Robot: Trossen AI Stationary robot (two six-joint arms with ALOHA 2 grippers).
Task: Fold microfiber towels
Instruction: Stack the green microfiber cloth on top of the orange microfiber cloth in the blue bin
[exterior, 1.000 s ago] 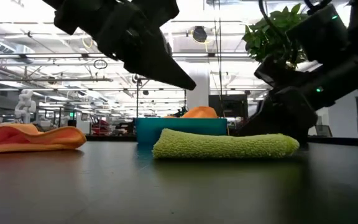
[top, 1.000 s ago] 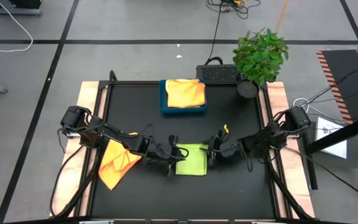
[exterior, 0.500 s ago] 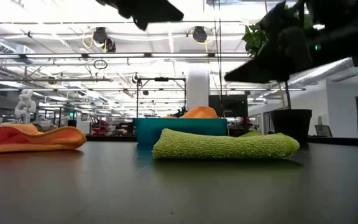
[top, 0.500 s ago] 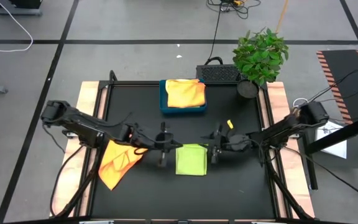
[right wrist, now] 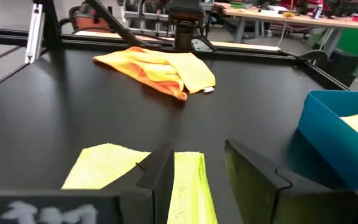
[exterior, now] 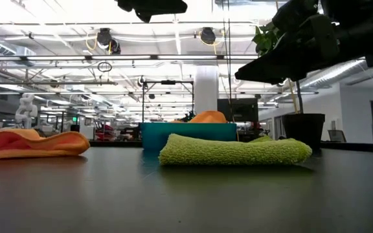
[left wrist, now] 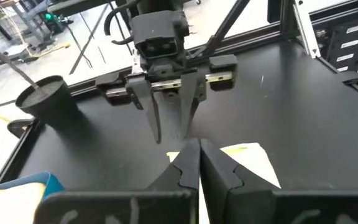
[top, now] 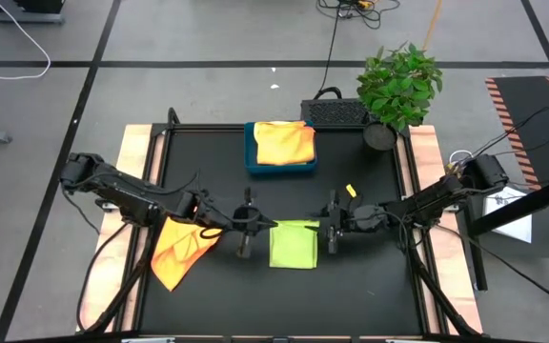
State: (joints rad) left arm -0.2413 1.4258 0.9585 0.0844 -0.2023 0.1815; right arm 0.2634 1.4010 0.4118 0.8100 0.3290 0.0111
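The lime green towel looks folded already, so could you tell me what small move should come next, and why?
Probably swing the left tool toward the crumpled orange towel. The lime green towel lies folded flat and free, both tools are lifted beside it, the left one shut and empty, the right tool open, and the orange one lies unfolded nearest the left arm.

A black surface carries a folded lime green towel, a crumpled orange towel and a blue tray holding an orange towel.

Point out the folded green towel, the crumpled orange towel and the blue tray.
folded green towel (top: 293, 244), high view, middle of its top.
crumpled orange towel (top: 181, 248), high view, middle of the heap.
blue tray (top: 252, 155), high view, left rim.
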